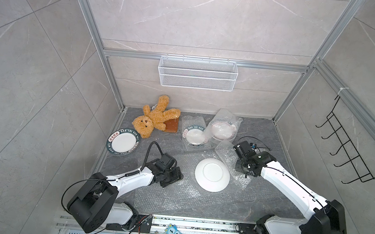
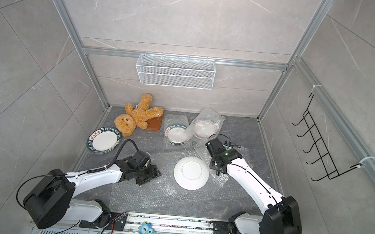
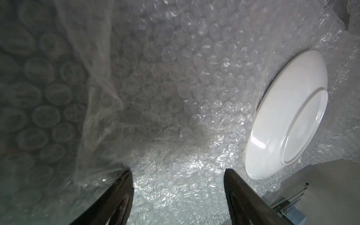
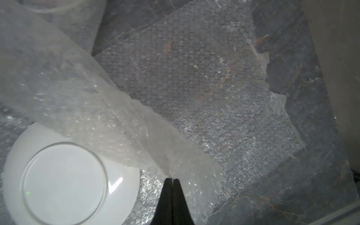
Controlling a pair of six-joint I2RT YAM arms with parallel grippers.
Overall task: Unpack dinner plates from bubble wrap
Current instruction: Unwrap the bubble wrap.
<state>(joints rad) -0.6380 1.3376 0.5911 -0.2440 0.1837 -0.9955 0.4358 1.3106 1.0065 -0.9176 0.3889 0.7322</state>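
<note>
Bubble wrap sheet (image 4: 109,109) is pinched at its edge in the closed right tool (image 4: 171,180). It runs diagonally away, draped over the rim of the upturned dinner plate (image 4: 64,183), which lies between both arms on the surface (image 4: 292,58). Left tool (image 3: 177,172) has jaws apart, empty, with the plate just beside it.

In both top views the teddy bear (image 1: 151,121) hides most of the brown slab (image 1: 172,126), and bubble wrap (image 1: 226,117) blurs the rim markings of the rearmost plate (image 1: 222,131). In the right wrist view the upturned plate (image 4: 64,181) runs off the picture's edge, its downturned face hidden; the right end effector (image 4: 171,178) shows only its fingertips.
</note>
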